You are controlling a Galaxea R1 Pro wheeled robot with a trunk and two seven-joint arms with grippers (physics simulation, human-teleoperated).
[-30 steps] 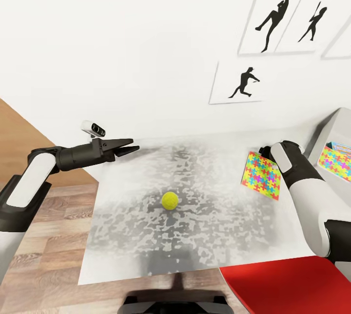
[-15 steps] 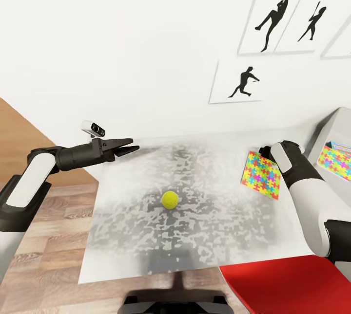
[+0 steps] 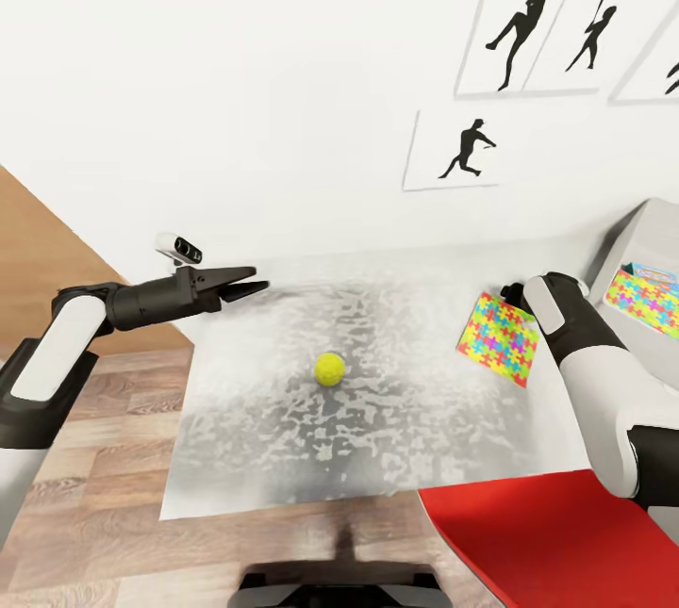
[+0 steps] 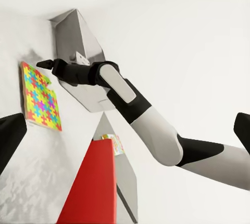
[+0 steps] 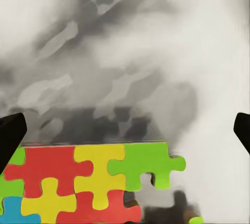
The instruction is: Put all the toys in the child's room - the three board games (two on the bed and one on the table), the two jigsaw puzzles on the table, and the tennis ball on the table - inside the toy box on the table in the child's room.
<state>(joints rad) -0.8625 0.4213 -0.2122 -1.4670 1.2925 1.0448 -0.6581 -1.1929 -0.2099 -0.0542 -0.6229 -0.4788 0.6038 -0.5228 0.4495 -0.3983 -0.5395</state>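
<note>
Right gripper (image 5: 125, 130): fingers spread wide, empty, poised over far edge of thin multicoloured jigsaw sheet (image 3: 497, 338), centre-right of head frame on grey speckled tabletop (image 3: 396, 438). Your right arm is nearer; sheet lies directly below fingertips, flat.

Light grey plastic toy box (image 3: 641, 240) at right edge, second puzzle sheet (image 3: 646, 295) inside.

Small yellow-green tennis ball (image 3: 329, 369) mid-frame, well apart.

Left gripper (image 3: 247, 280): jaws parted, empty, upper left over table edge.

Red seat (image 3: 556, 542) lower right, clear of path.
</note>
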